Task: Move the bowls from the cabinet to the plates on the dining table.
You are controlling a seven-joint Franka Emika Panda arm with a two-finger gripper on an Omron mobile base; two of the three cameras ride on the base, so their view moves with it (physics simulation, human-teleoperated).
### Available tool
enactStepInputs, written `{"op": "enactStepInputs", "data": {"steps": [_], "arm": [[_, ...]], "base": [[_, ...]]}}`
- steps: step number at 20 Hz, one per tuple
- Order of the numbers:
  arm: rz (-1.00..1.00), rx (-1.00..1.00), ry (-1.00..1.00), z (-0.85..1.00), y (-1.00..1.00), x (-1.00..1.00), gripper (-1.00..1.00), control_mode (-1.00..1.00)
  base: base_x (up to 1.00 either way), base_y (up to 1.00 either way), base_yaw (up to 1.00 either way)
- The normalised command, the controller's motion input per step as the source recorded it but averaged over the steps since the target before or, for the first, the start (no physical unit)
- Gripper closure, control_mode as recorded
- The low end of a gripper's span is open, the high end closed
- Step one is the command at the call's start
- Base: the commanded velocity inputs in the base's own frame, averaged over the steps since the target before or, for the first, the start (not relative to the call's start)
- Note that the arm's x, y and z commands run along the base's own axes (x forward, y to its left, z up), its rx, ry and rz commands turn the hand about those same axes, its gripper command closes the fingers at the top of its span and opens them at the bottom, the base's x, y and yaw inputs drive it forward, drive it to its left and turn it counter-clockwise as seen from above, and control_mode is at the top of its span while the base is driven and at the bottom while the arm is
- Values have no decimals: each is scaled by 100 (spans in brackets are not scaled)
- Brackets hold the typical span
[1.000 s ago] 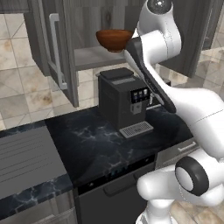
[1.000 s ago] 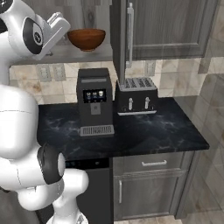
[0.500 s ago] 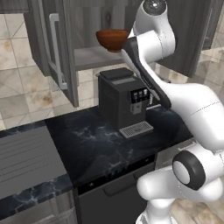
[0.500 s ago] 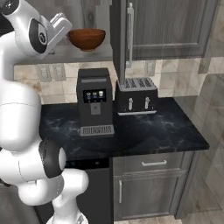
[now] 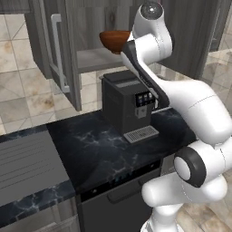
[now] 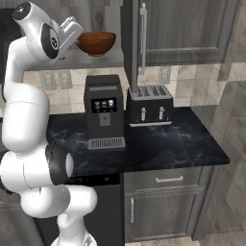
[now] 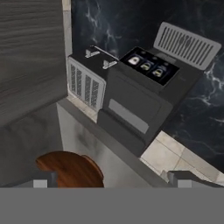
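Note:
A dark brown wood-like bowl (image 5: pixel 114 40) (image 6: pixel 96 42) stands on the lowest shelf of the open cabinet (image 5: pixel 93 59). The cabinet's door (image 5: pixel 54 54) is swung out to the left. In the right base view my gripper (image 6: pixel 77 30) is up at shelf height, just left of the bowl with its fingertips at the rim. The hand view looks down past the shelf edge, with the bowl (image 7: pixel 70 169) by the left fingertip (image 7: pixel 41 180). My gripper (image 7: pixel 113 181) is open and holds nothing. The plates and the dining table are out of view.
A black coffee machine (image 6: pixel 103 113) (image 5: pixel 124 108) and a toaster (image 6: pixel 149 103) stand on the black marble counter (image 6: pixel 182 144) right under the shelf. An open cabinet door with a silver bar handle (image 6: pixel 142 36) is right of the opening. Grey drawers (image 6: pixel 168 180) sit below.
The arm has shifted a little and the hand has edged nearer the bowl. The bowl has not moved and the gripper stays open.

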Motion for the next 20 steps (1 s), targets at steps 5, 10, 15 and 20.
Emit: {"op": "enactStepInputs", "data": {"steps": [5,10,15,20], "arm": [[2,0,0,0,0,37,-100,-100],[2,0,0,0,0,32,-100,-100],[2,0,0,0,0,35,-100,-100],[2,0,0,0,0,30,-100,-100]], "base": [[0,0,0],[0,0,0],[0,0,0],[0,0,0]]}}
